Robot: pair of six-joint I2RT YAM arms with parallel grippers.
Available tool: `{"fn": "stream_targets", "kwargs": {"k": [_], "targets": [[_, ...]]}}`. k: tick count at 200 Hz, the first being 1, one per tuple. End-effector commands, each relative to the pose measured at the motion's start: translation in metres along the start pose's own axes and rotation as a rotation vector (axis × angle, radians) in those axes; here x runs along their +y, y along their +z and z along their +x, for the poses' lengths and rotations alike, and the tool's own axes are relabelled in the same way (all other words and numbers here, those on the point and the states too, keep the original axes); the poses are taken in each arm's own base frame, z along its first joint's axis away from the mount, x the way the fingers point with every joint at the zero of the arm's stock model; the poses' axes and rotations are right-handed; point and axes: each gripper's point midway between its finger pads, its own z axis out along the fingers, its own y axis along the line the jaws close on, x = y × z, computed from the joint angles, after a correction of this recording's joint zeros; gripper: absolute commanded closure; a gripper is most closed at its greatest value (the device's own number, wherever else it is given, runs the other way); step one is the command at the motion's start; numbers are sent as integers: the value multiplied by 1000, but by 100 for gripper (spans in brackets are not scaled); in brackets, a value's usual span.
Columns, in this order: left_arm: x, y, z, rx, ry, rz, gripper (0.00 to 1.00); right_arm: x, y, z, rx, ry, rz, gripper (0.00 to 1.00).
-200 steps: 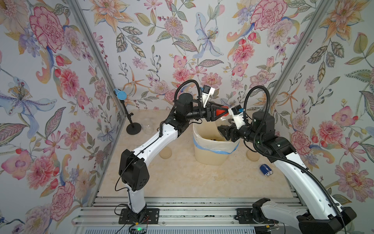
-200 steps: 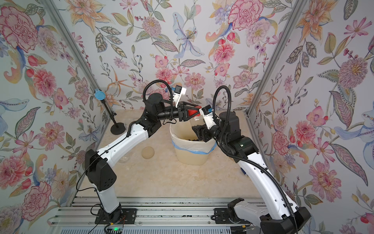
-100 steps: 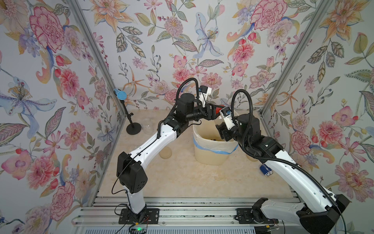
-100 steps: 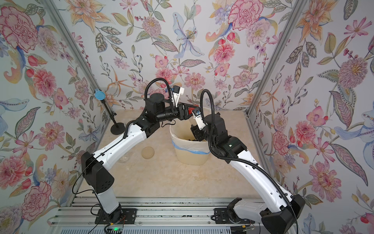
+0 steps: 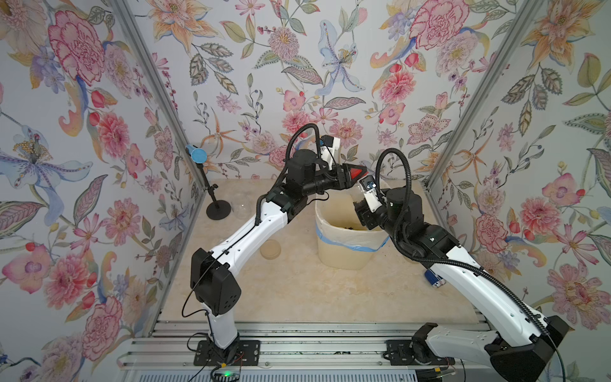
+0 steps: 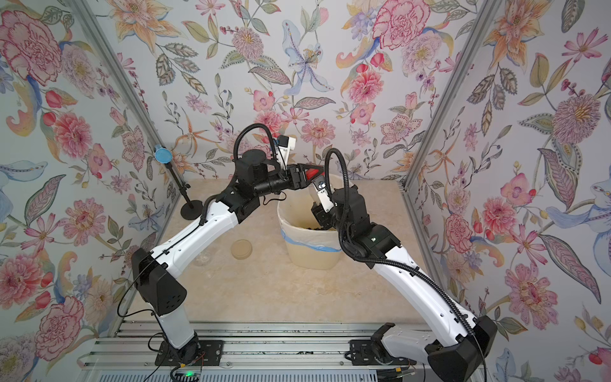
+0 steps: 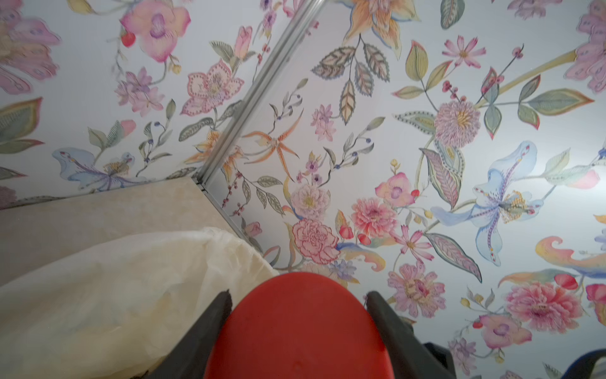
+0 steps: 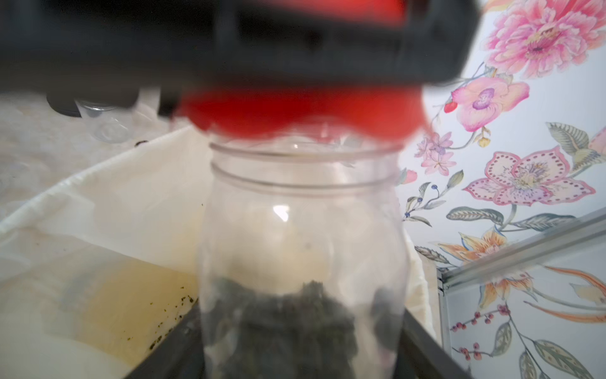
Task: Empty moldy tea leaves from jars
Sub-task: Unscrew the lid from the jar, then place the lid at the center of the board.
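Right arm has swung in toward frame centre over the last second; left arm barely shifted.

Left fingers (image 7: 196, 344): held fairly wide on the red cap (image 7: 295, 328), one on each side of its rim. Right fingers (image 8: 423, 351): clamped round the lower body of the jar (image 8: 301, 229), held fairly wide by its girth. Cap sits at the jar's mouth with bare threads showing below it. Cannot tell if any thread is still engaged.

Tea leaves (image 8: 285, 321): dark clump in the bottom of the jar, not yet poured.

Both meet above the lined bin (image 5: 344, 251), centre of a top view. A few dark crumbs are already inside it. Loose beige lid (image 5: 270, 248) lies on the tabletop (image 5: 297, 291), left of the bin.

Step, as judged: getting the cap off. Keep the cap's axis in line with the neck and the jar grip firm. Draw the cap straight clear before tipping. Keep the mouth inside the bin's rim so nothing scatters.
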Motion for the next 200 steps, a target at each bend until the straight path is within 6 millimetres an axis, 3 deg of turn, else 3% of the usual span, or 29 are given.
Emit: {"fn": "stream_targets", "kwargs": {"k": [1, 31, 62, 88, 106, 111, 117, 147, 174, 200], "targets": [[0, -16, -47, -118, -63, 24, 57, -22, -11, -6, -31, 20, 93, 50], [-4, -18, -53, -122, -57, 34, 58, -23, -13, -4, -34, 24, 91, 50], [10, -32, -54, -136, -73, 20, 58, -25, -15, -5, -44, 42, 83, 50], [31, -73, -73, -215, -61, -24, 57, -26, -17, -6, -52, 52, 74, 49], [61, -111, -79, -265, -23, -129, 55, -27, -19, -7, -60, 58, 69, 50], [77, -118, -74, -265, -21, -175, 54, -27, -19, -7, -61, 61, 68, 50], [72, -135, -79, -291, 9, -195, 54, -27, -20, -8, -64, 66, 63, 49], [120, -160, -40, -211, 120, -426, 54, -31, -28, -11, -89, 132, 36, 49], [171, -178, 12, -152, 192, -620, 55, -36, -37, -15, -122, 192, 12, 49], [201, -177, 62, -135, 261, -697, 54, -41, -43, -20, -147, 232, -3, 49]]}}
